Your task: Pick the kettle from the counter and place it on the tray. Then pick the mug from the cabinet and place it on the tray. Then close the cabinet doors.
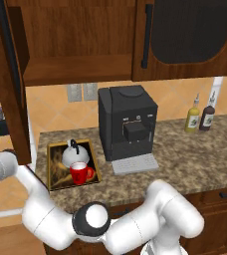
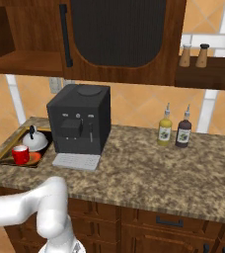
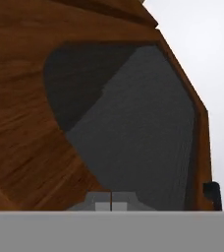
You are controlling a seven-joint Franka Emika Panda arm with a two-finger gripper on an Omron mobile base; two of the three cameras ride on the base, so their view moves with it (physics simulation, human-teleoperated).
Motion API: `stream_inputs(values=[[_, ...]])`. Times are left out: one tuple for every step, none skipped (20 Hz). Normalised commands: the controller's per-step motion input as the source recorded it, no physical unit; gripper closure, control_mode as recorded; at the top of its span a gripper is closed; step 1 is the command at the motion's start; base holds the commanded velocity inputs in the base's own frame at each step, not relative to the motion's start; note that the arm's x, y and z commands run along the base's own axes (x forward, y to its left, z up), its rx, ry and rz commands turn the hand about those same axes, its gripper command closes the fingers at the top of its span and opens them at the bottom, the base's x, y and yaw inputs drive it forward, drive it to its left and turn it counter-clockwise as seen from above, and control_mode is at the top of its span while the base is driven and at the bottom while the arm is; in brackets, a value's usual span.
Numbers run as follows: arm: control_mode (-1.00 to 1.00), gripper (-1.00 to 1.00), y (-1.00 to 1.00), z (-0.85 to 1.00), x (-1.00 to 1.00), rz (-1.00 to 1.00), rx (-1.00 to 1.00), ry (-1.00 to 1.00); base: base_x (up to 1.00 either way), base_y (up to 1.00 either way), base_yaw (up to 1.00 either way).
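A small silver-white domed kettle (image 1: 75, 155) with a thin black arched handle was seen standing on a flat rectangular tray (image 1: 54, 149) with a gold-yellow rim, and a small bright red cylindrical mug (image 1: 79, 173) was set on the same tray just in front of the kettle. The tray lay at the left end of a speckled brown-grey granite counter (image 1: 195, 154), beside a big black box-shaped coffee machine (image 1: 127, 122). Two sauce bottles, one yellow (image 2: 165, 128) and one dark (image 2: 183, 131), were placed together further along the counter by the tiled wall. Above, the large dark brown wooden wall cabinet (image 1: 80, 42) was shown with its right door (image 1: 187, 35) shut and its left door (image 1: 8, 84) swung open, the wooden shelf inside laid bare. In the hand view, the two-finger gripper (image 3: 111, 203) was pressed together with nothing between its tips, held close against a black ribbed arched door panel (image 3: 133, 133) framed in dark wood.
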Motion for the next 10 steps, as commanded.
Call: stream_inputs(values=[[-1.00,1.00,-0.46,0.29,0.00,-0.02,0.35,-0.35,0.00,0.00,0.00],[-1.00,1.00,-0.47,0.31,0.00,-0.03,0.34,-0.30,0.00,0.00,0.00],[-1.00,1.00,-0.47,0.29,0.00,-0.03,0.34,-0.31,0.00,0.00,0.00],[-1.00,1.00,-0.49,0.29,0.00,-0.03,0.34,-0.29,0.00,0.00,0.00],[-1.00,1.00,-0.55,0.30,0.00,-0.03,0.33,-0.28,0.00,0.00,0.00],[-1.00,1.00,-0.63,0.32,0.00,-0.03,0.32,-0.25,0.00,0.00,0.00],[-1.00,1.00,-0.75,0.34,0.00,-0.03,0.28,-0.21,0.00,0.00,0.00],[-1.00,1.00,-0.76,0.34,0.00,-0.02,0.25,-0.18,0.00,0.00,0.00],[-1.00,1.00,-0.79,0.34,0.00,-0.01,0.22,-0.15,0.00,0.00,0.00],[-1.00,1.00,-0.85,0.31,-0.06,0.00,0.17,-0.13,0.00,0.00,0.00]])
